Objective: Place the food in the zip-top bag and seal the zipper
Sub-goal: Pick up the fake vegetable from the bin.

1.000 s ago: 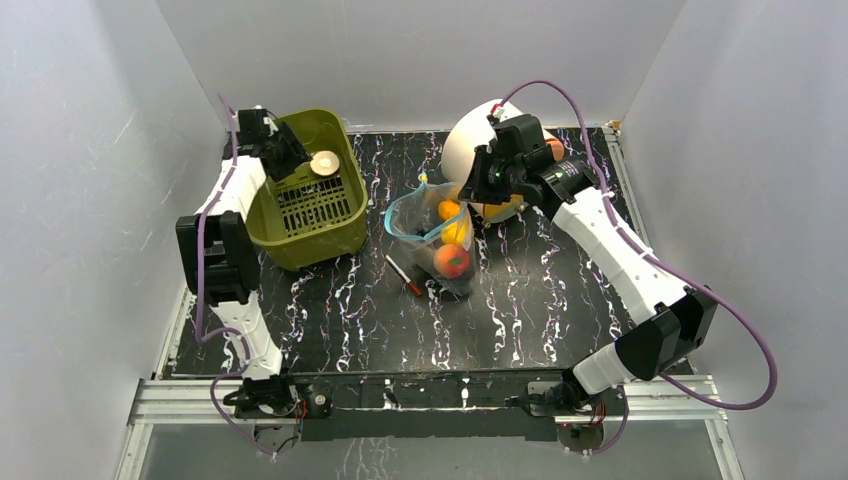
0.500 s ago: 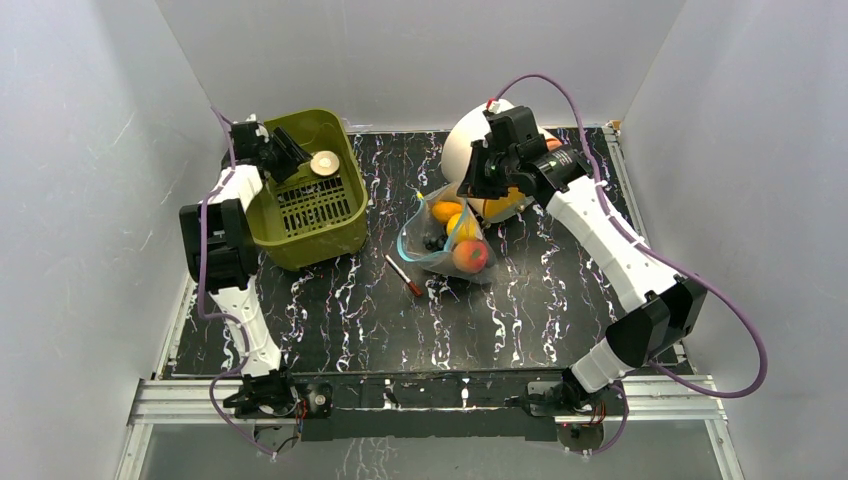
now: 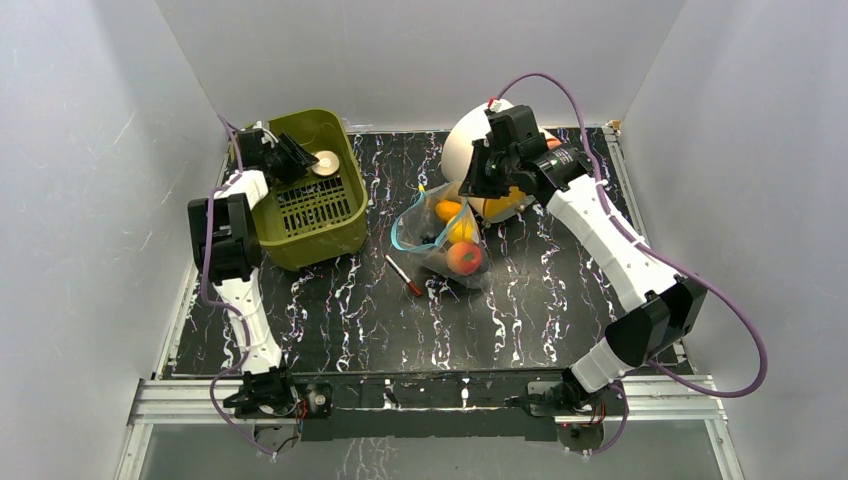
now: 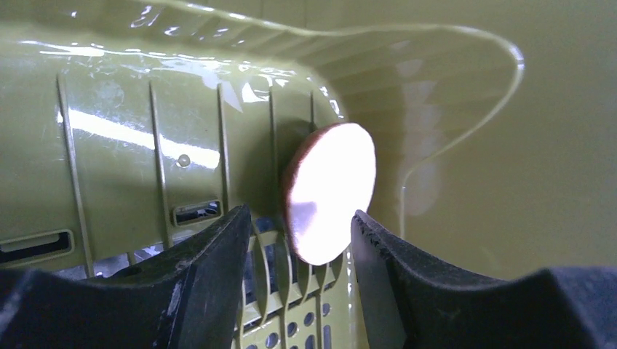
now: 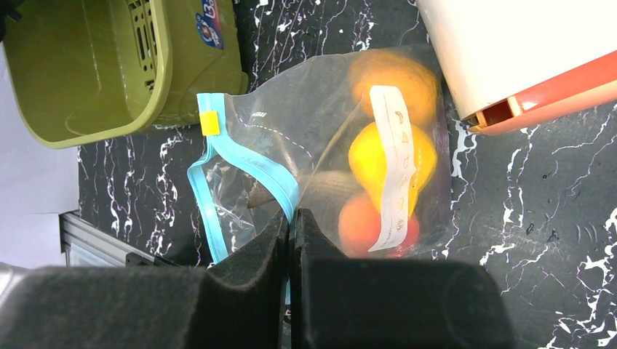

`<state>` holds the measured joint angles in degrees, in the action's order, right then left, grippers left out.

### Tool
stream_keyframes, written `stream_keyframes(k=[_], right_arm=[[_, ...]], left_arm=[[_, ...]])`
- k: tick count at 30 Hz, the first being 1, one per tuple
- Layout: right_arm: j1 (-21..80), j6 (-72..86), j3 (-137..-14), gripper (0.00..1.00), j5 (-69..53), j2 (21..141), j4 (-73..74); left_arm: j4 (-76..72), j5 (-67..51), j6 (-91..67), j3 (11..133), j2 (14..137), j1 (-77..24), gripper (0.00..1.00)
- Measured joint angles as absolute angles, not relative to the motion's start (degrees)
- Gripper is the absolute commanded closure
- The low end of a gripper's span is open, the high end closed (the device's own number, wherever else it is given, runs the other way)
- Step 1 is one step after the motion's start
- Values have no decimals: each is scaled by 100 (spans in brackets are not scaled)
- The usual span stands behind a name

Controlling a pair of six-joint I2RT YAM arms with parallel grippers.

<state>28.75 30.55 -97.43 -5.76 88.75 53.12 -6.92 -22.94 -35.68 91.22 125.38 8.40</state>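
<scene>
The zip-top bag (image 3: 425,215) lies mid-table with its mouth gaping. My right gripper (image 5: 291,214) is shut on its teal-blue zipper (image 5: 255,161) and hangs over the bag's far edge (image 3: 472,188). Through the clear bag (image 5: 291,109) I see food: an orange fruit (image 5: 371,73), a yellow fruit (image 5: 367,163), a red-orange peach (image 5: 356,225) and a grey fish (image 5: 327,189). My left gripper (image 4: 300,214) is inside the green basket, open. A round pale disc with a brown rim (image 4: 331,189) stands between its fingers without clear contact; it also shows from above (image 3: 323,163).
The olive-green slotted basket (image 3: 300,240) stands at the back left. A white and orange domed object (image 3: 465,140) sits behind the bag. A thin red-tipped pen (image 3: 404,275) lies just left of the bag. White walls close in on three sides.
The left gripper has crept toward the disc in the basket, its jaws narrowing slightly. The right arm shifted back a little and the bag slid and changed shape with it.
</scene>
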Motion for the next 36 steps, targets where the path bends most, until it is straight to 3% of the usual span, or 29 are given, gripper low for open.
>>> stream_keyframes(k=[6,9,15,21,36], right_arm=[[2875,3050,-9852,100,-565,8954,5408],[2875,3048,-9924,100,-545,8967,5500],[2875,3048,-9966,100,-493,9011,5553],[2875,3050,-9966,100,-484,9024,5553],[2875,3052,-9966,100,-447,9024,5546]], left_arm=[[-711,-2298,-3588,9179,12801,840,51],[-779,-2333,-3653,9271,12899,840,58],[-945,-2386,-3750,9343,12929,838,75],[-1131,-2495,-3865,9345,12929,834,99],[-1037,-2464,-3916,9026,12634,834,100]])
